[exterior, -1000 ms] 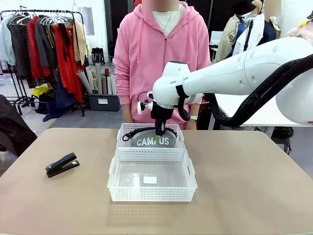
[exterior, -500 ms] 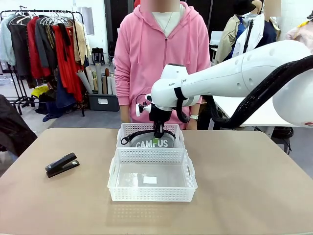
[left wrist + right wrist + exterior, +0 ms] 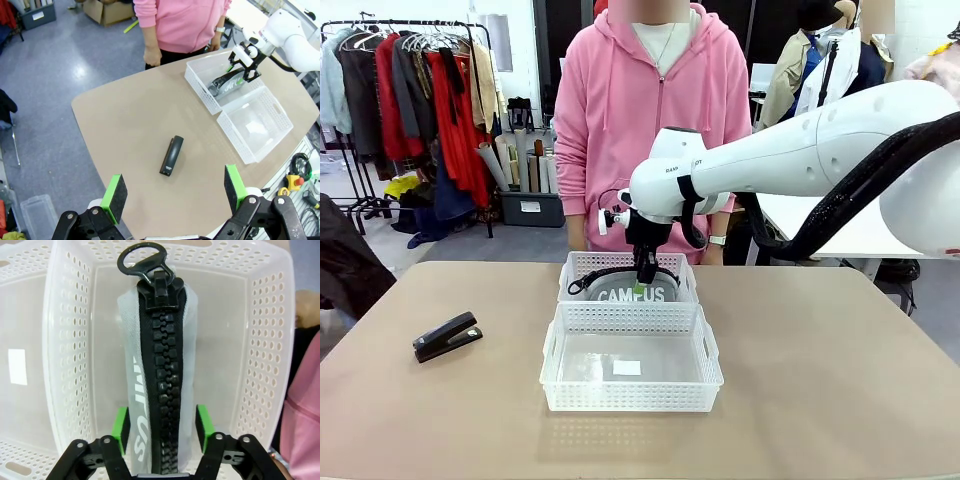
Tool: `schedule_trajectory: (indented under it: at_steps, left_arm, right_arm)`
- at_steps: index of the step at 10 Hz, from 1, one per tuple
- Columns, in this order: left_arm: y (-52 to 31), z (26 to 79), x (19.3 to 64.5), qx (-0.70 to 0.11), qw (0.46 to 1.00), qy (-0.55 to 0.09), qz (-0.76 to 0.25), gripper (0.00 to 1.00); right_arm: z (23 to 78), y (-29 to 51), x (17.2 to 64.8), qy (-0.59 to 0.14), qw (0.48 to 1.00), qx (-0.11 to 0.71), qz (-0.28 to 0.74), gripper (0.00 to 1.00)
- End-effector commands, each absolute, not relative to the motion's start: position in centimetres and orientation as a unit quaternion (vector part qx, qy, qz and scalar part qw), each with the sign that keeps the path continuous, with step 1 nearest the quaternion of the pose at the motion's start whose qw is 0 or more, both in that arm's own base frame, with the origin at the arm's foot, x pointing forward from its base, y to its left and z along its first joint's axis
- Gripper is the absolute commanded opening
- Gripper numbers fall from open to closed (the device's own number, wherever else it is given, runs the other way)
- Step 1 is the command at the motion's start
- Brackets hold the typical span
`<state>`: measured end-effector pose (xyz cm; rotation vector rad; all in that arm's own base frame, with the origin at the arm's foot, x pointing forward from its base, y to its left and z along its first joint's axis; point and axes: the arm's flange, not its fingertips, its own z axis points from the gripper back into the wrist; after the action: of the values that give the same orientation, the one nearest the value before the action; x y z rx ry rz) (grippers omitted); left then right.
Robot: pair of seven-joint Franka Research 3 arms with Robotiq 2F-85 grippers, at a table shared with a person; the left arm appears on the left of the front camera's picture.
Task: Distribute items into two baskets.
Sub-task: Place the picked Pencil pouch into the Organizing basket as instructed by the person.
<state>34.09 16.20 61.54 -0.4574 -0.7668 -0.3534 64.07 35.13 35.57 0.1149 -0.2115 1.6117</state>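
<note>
The grey "CAMPUS" pouch (image 3: 632, 293) stands on edge, zip upward, inside the far basket (image 3: 582, 265). My right gripper (image 3: 641, 282) reaches down into that basket. In the right wrist view its green pads (image 3: 120, 426) sit on either side of the pouch (image 3: 160, 365), whose sides look unsqueezed, with a thin gap at the right pad. The near basket (image 3: 630, 395) holds a white label. The black stapler (image 3: 447, 336) lies on the table at the left. My left gripper (image 3: 174, 192) hovers open high up, to the near side of the stapler (image 3: 171, 155).
A person in a pink hoodie (image 3: 650, 120) stands at the far edge, just behind the far basket. The two baskets touch end to end at the table's middle. Bare tabletop (image 3: 840, 380) lies to the right and around the stapler.
The right gripper's jaws have spread apart and let go of the pouch, which has sunk a little lower into the far basket. The stapler and the left arm have not moved.
</note>
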Motion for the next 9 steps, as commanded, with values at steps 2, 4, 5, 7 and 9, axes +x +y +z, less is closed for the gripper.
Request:
schedule_trajectory:
  at_steps: [2,4,5,7,9]
  left_arm:
    - [16.2,61.5,34.1,-0.225,0.882,-0.375,-0.176,1.00]
    - [16.2,61.5,34.1,-0.225,0.882,-0.375,-0.176,1.00]
    - [16.2,61.5,34.1,-0.225,0.882,-0.375,-0.176,1.00]
    - [16.2,61.5,34.1,-0.225,0.882,-0.375,-0.176,1.00]
    - [16.2,61.5,34.1,-0.225,0.882,-0.375,-0.176,1.00]
  right_arm:
    - [39.8,32.3,61.6,-0.105,0.673,0.062,0.730,1.00]
    - [41.5,30.8,60.2,-0.094,0.670,0.077,0.733,1.00]
    - [42.0,30.2,59.6,-0.095,0.675,0.083,0.727,1.00]
    - [42.8,29.5,58.6,-0.097,0.685,0.078,0.718,1.00]
    - [43.0,30.5,60.0,-0.090,0.686,0.072,0.718,1.00]
